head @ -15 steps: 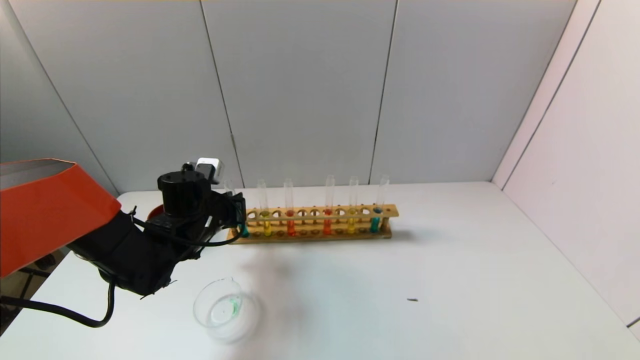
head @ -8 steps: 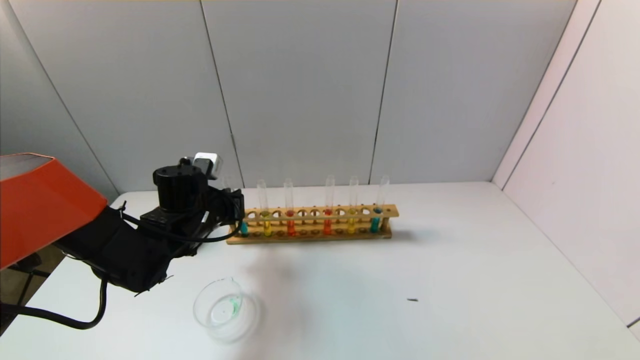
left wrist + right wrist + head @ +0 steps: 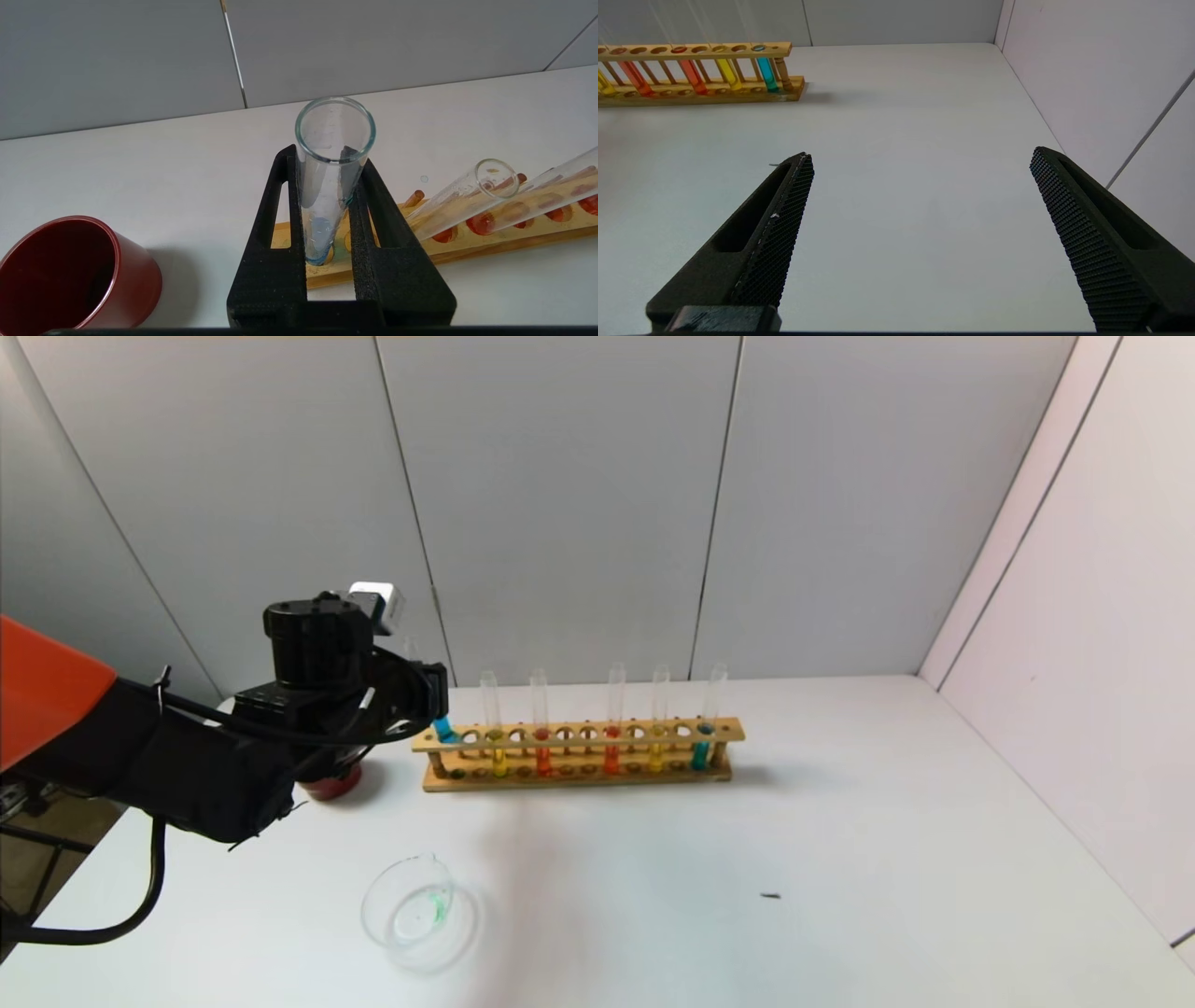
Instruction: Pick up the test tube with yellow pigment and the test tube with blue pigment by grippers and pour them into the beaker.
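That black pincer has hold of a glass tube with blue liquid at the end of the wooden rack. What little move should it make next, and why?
Probably a little more straight lift. The left pincer is shut on the slender clear glass tube with blue liquid, whose round bottom sits level with the long wooden rack's top rail. Once it is clear, it can swing toward the low clear glass beaker in front.

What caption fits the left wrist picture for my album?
The left tool grips a glass tube of blue liquid above the wooden rack, beside a red cup.
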Robot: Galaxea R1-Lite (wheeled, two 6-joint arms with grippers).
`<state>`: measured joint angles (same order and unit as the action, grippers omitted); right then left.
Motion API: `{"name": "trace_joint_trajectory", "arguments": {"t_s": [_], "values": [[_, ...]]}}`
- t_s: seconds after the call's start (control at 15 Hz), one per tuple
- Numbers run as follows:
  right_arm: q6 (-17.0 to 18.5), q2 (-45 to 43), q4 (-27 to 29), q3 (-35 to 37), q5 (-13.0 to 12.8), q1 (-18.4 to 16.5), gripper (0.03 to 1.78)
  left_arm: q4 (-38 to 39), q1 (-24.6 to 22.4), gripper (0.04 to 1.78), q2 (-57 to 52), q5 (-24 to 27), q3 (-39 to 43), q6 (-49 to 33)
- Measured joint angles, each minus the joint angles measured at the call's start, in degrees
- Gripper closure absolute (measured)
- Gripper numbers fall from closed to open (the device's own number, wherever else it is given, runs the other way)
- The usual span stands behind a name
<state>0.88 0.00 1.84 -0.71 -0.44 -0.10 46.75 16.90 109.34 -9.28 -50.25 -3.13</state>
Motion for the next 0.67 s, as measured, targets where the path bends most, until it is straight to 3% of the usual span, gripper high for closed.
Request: {"name": "trace_joint_trajectory", "arguments": {"t_s": [0.67], "values": [[-0.02, 0.00, -0.02, 0.00, 0.00, 0.00, 0.11, -13.18, 0.62, 1.51, -2.01, -0.09, -10.91, 0.35]]}}
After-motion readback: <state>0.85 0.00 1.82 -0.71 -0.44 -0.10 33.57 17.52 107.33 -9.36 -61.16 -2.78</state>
